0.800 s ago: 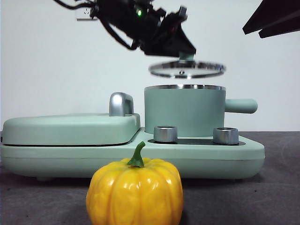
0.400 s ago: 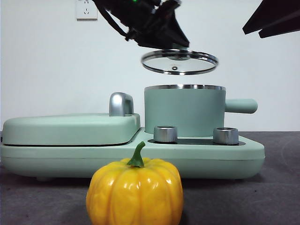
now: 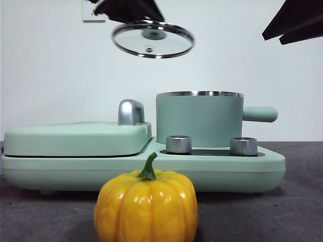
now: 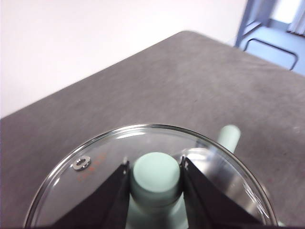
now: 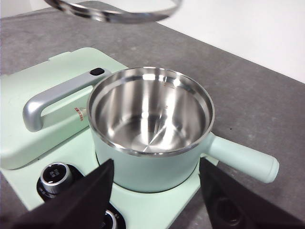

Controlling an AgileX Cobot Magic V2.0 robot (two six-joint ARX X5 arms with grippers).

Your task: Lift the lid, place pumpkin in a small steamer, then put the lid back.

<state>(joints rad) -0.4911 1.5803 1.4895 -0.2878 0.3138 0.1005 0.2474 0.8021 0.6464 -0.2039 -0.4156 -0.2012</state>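
My left gripper point(image 4: 155, 167) is shut on the mint-green knob of the glass lid point(image 4: 95, 167). In the front view the lid point(image 3: 153, 39) hangs tilted high in the air, up and to the left of the small steamer point(image 3: 199, 120), with the left gripper point(image 3: 128, 10) above it. The steamer point(image 5: 150, 126) stands uncovered on the cooker, its steel inside bare, side handle pointing right. The yellow-orange pumpkin point(image 3: 146, 206) sits on the table in front of the cooker. My right gripper point(image 5: 157, 191) is open and hovers up and to the right of the steamer; it shows as a black tip point(image 3: 295, 22) at the top right.
The steamer stands on a mint-green cooker base point(image 3: 262, 169) with two steel dials point(image 3: 178, 144). On the base's left half lies a flat griddle cover point(image 3: 75, 138) with a steel handle point(image 3: 130, 112). The lid's rim point(image 5: 114, 14) shows high in the right wrist view.
The left gripper has carried the lid up and to the left, away from above the steamer. The pumpkin, the steamer and the right arm have stayed put.
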